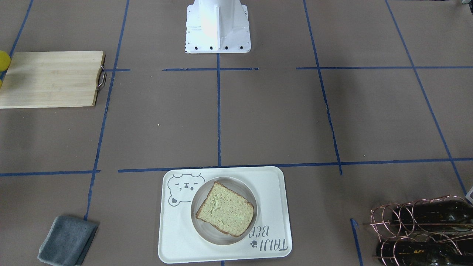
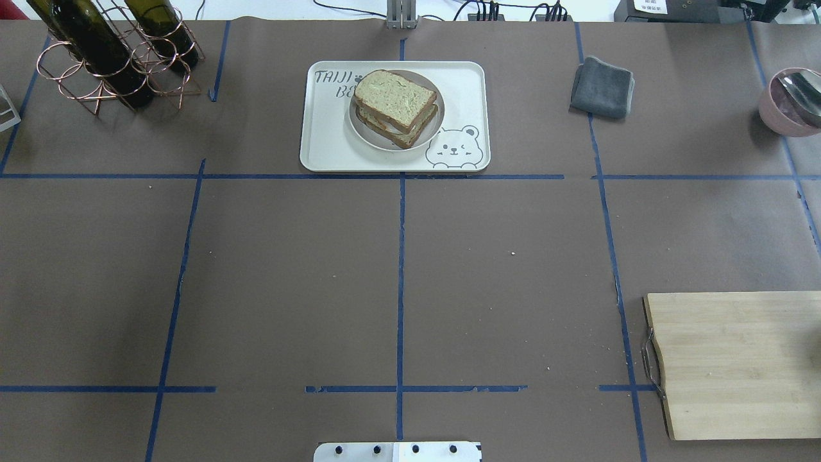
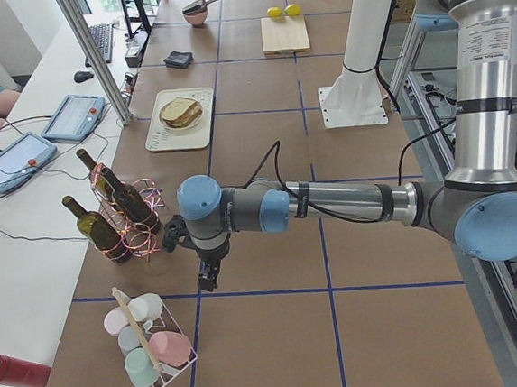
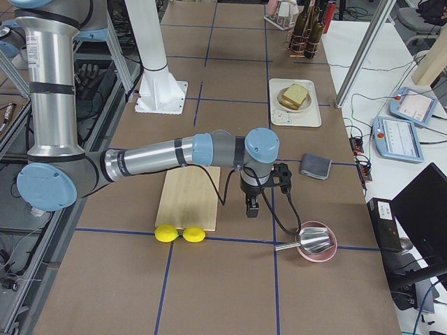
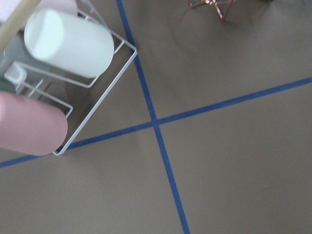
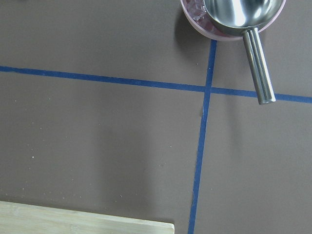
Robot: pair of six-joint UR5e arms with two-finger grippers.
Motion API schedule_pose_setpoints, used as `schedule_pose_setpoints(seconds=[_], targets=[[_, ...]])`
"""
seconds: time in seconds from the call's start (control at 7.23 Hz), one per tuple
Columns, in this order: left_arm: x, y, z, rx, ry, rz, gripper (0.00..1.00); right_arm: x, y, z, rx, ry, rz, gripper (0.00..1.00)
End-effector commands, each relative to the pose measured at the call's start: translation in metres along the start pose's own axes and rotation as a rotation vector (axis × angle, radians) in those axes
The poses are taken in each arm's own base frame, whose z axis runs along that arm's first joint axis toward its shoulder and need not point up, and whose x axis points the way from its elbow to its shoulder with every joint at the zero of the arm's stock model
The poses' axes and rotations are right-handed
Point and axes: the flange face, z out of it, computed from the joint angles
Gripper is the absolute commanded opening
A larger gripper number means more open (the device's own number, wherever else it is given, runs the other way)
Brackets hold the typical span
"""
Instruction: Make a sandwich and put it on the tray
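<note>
The sandwich (image 2: 396, 106), two bread slices stacked, lies on a small round plate (image 2: 367, 133) on the cream tray (image 2: 324, 144) with the bear drawing, at the far middle of the table. It also shows in the front view (image 1: 225, 208), where only the top slice is visible. The egg is hidden between the slices. My left gripper (image 3: 210, 279) hangs over the table near the cup rack, far from the tray; I cannot tell whether it is open or shut. My right gripper (image 4: 251, 208) hangs beside the cutting board; I cannot tell its state either.
A wooden cutting board (image 2: 731, 362) lies at the near right, with two lemons (image 4: 179, 234) by it. A grey cloth (image 2: 601, 88), a pink bowl with a metal ladle (image 2: 792, 99), a wire rack of wine bottles (image 2: 109, 58) and a cup rack (image 3: 149, 343) stand around the edges.
</note>
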Motion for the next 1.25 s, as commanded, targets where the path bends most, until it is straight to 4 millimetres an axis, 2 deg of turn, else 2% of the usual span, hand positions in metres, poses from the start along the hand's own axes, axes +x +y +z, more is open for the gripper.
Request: schedule_pose_setpoints(seconds=[0.0, 0.14, 0.42, 0.55, 0.83, 1.11], targets=[[-0.015, 0.022, 0.015, -0.03, 0.012, -0.041, 1.0, -0.001, -0.002, -0.004, 0.01, 0.0, -0.002, 1.0], [-0.012, 0.022, 0.013, -0.028, 0.013, -0.06, 1.0, 0.002, -0.002, -0.002, 0.005, 0.002, 0.005, 1.0], [-0.01, 0.021, 0.011, -0.025, 0.012, -0.089, 1.0, 0.024, 0.001, 0.016, -0.033, -0.007, 0.055, 1.0], [-0.01, 0.02, 0.01, -0.022, 0.011, -0.088, 1.0, 0.034, 0.003, 0.02, -0.041, -0.008, 0.077, 1.0], [-0.01, 0.02, 0.009, -0.021, 0.011, -0.086, 1.0, 0.043, 0.007, 0.022, -0.04, -0.009, 0.09, 1.0], [-0.009, 0.02, 0.009, -0.02, 0.011, -0.085, 1.0, 0.07, 0.035, 0.037, -0.007, -0.005, 0.09, 1.0]])
